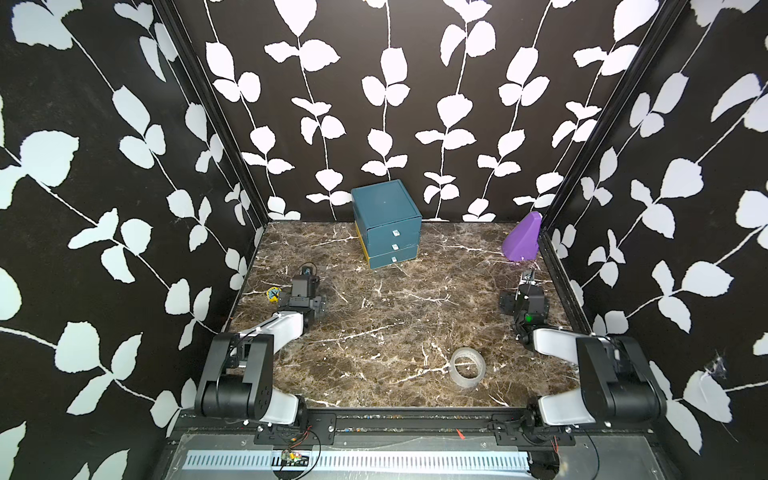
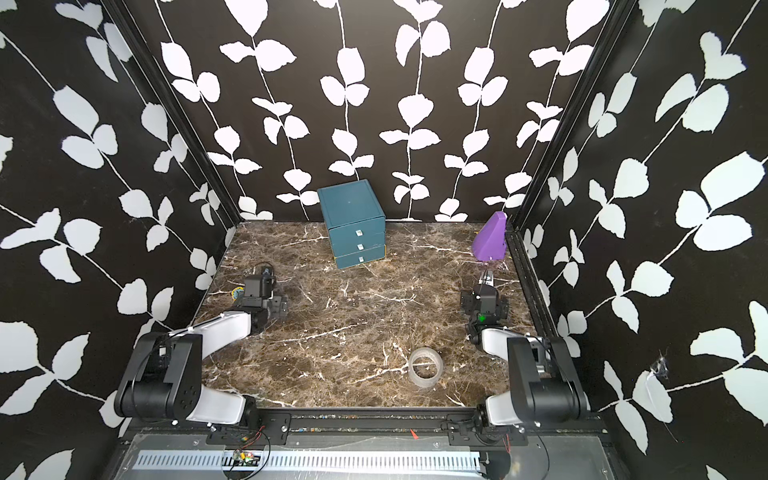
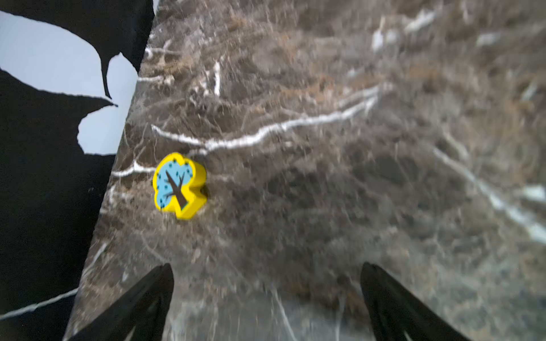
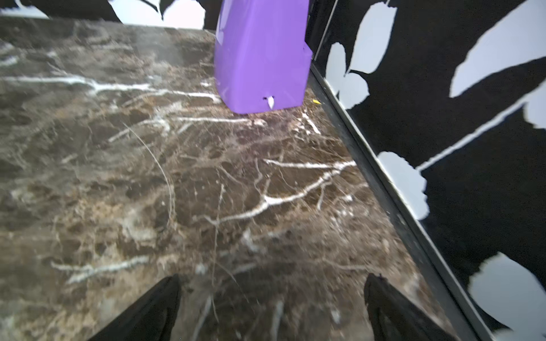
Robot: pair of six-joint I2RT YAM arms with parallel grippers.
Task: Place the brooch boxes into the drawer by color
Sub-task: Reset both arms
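Observation:
The drawer [image 1: 386,226] [image 2: 354,226], a teal chest of three stacked drawers with pale knobs, stands at the back middle of the marble table, and all three look shut. The small tree-shaped piece by the left wall is likely one of the brooch boxes. My left gripper [image 3: 267,270] hovers low over bare marble near the left wall, open, with nothing between its fingers. My right gripper [image 4: 271,280] is also open and holds nothing. It hangs over the marble near the right wall, facing the purple wedge [image 4: 261,56].
A clear tape roll [image 1: 467,368] [image 2: 425,367] lies near the front, right of centre. The purple wedge [image 1: 523,242] stands in the back right corner. A small yellow and blue tree-shaped piece [image 3: 179,186] [image 1: 272,294] lies by the left wall, close to my left gripper.

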